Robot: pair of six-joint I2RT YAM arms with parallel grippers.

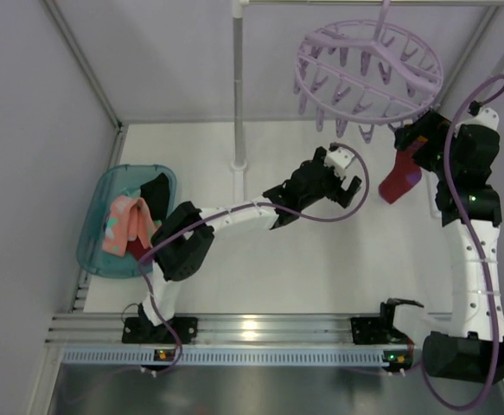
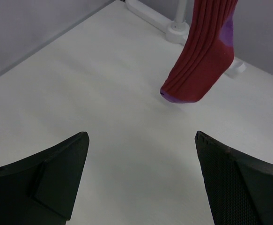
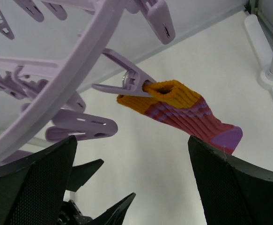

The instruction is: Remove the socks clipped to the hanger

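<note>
Hanging toe-down from a hanger (image 3: 80, 61) peg (image 3: 127, 84), the sock (image 3: 188, 112) runs vertically; left gripper (image 2: 141, 136) and right gripper (image 3: 132, 138) gape empty.

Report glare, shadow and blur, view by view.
Top view: even light, a bright glare patch on the rail. Left wrist: sock sharp, only a faint shadow on the table; claw fingers dark, little detail. Right wrist: peg in focus, nearest hanger rim slightly soft.

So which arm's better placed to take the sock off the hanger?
Right. The right gripper, open, is up at the sock and its peg; the left gripper hangs lower, over the table.
</note>
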